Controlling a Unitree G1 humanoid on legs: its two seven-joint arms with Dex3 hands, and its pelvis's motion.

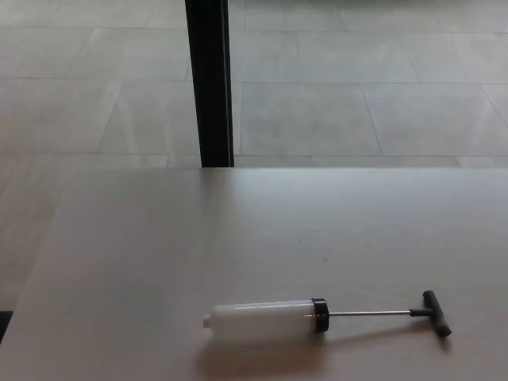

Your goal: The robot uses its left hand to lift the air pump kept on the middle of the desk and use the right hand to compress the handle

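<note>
Item: air pump (266,321), lay flat on desk (159,254), near front edge, right of centre; translucent barrel pointed left, rod drawn out, black T-handle (435,312) at right, suiting left-hand lift, right-hand press. Neither robot hand showed; state of both unknown. Black post (209,79) behind desk

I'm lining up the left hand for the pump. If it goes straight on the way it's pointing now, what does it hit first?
Can't say: neither hand shows in the head view, so its heading is unknown. The air pump lies flat on the desk, handle pulled out toward the robot's right.
</note>
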